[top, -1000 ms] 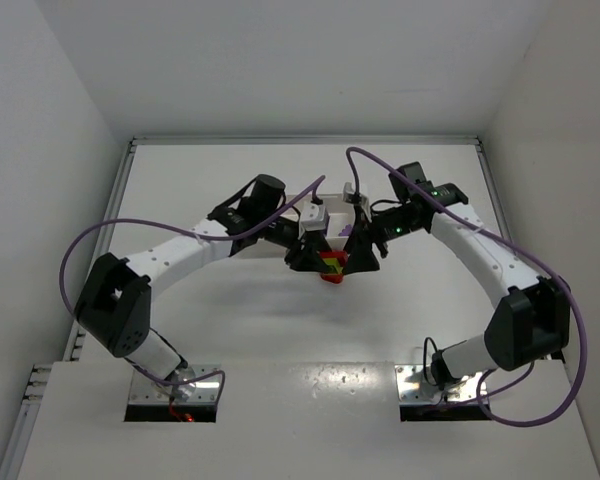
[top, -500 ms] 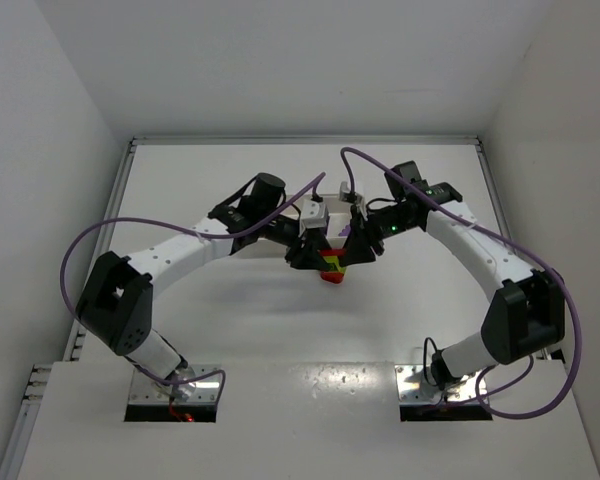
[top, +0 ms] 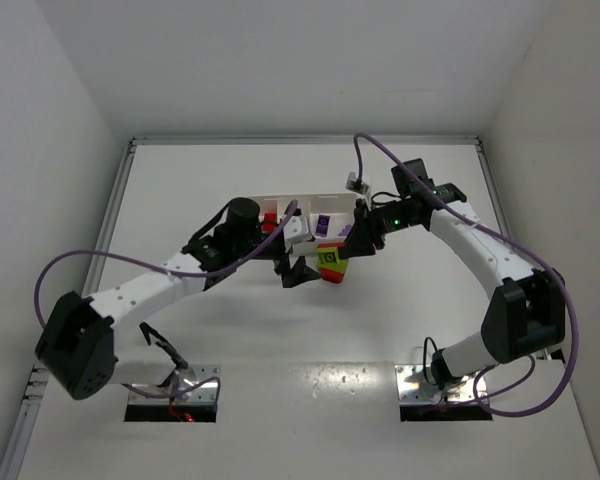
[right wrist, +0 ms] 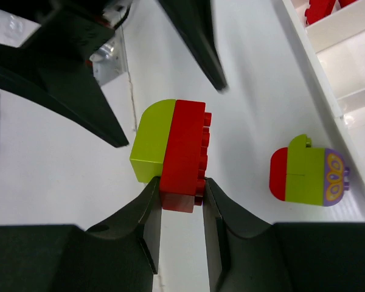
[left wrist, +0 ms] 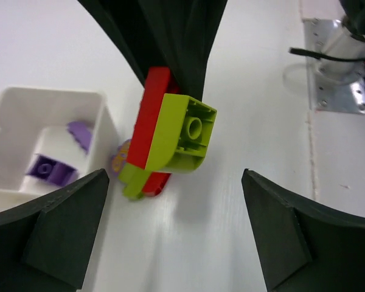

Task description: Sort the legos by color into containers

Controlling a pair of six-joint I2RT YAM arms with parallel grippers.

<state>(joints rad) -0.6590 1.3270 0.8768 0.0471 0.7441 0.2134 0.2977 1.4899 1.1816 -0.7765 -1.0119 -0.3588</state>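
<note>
Left gripper (top: pixel 298 270) had just released: jaws stood wide apart, touching nothing, arm drawn back towards its own side. Right gripper (right wrist: pixel 179 190) was closed tight on the red slab of the red and yellow-green brick clump (right wrist: pixel 169 149), a small plastic pair with a rounded green brick still pressed onto the red one. It held the pair well above the white table (top: pixel 410 300), in front of the white rectangular plastic tray (top: pixel 302 196). Judgement: the two colours remained joined, so this piece was not ready for any compartment and would need splitting first. A second striped plastic clump (right wrist: pixel 307 170) of red, yellow-green and a purple cap lay on the table just beside the tray's near wall, also unsorted. Loose purple bricks (left wrist: pixel 48 170) sat in one compartment and red bricks (right wrist: pixel 319 9) in another, so sorting was partly done. Against the frame one second back: both grippers had then met at the clump from either side, with their wrists hiding most of the tray. Now only the right one gripped it, the left forearm had swung away and lower, and the compartments were exposed. The right arm had barely shifted. The wrist views showed the two colours still joined after the exchange.
</note>
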